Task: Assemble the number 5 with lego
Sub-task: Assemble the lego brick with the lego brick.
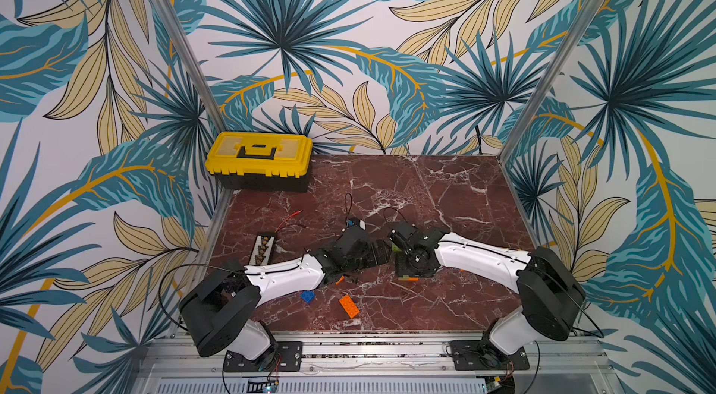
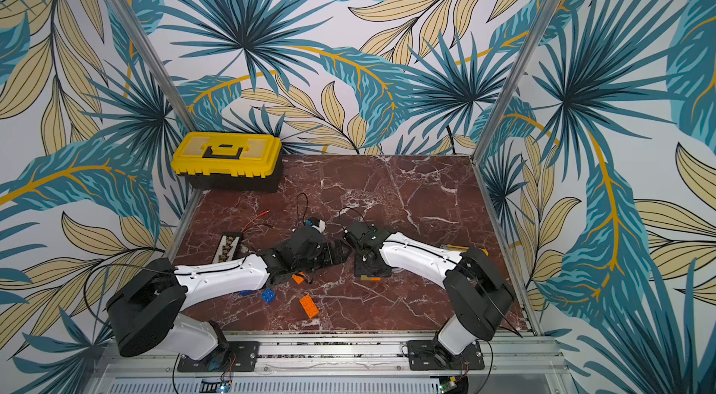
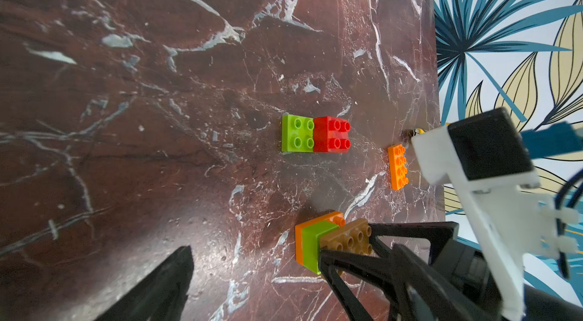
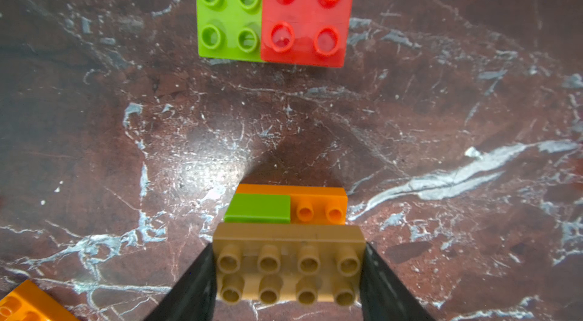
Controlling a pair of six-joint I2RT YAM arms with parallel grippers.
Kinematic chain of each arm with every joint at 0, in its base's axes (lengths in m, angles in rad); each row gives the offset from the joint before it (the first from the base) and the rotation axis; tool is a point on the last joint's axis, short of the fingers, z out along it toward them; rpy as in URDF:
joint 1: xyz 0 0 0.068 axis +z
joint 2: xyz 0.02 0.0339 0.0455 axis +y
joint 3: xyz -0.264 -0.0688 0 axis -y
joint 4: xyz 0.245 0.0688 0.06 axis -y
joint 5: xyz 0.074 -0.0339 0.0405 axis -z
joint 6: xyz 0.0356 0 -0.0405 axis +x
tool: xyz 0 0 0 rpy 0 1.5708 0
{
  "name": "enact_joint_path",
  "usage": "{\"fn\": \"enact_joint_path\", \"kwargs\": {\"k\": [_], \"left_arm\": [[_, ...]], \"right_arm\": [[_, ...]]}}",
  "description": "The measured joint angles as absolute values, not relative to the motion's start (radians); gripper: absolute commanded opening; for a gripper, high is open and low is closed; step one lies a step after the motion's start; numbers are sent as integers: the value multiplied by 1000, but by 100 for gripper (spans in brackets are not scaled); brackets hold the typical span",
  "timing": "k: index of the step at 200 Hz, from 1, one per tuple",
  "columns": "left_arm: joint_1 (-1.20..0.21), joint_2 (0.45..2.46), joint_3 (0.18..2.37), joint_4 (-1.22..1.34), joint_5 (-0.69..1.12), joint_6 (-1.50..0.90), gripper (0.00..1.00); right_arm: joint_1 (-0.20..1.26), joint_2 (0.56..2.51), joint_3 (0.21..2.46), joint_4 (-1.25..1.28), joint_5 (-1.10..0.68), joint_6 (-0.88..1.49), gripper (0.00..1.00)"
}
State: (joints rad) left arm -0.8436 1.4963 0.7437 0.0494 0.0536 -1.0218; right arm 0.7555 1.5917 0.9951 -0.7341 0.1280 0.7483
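Observation:
My right gripper is shut on a tan oblong lego brick, one finger on each short end. That brick is joined to a lime green brick and an orange brick, a cluster resting on the marble. A joined green and red pair lies flat a little further on. My left gripper stands open beside the cluster with nothing between its fingers. In both top views the wrists meet at mid-table, and the cluster shows only as a sliver under the right wrist.
Loose bricks lie near the front: an orange oblong, a blue square, a small orange one. Another orange oblong lies near the right wall. A yellow toolbox stands back left, a black strip at the left.

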Motion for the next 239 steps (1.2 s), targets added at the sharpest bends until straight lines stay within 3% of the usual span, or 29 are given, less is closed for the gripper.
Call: {"fn": "enact_joint_path", "kwargs": {"k": [239], "left_arm": [[-844, 1514, 744, 55, 71, -1030, 100]], "right_arm": [[761, 1634, 1008, -753, 145, 763, 56]]}}
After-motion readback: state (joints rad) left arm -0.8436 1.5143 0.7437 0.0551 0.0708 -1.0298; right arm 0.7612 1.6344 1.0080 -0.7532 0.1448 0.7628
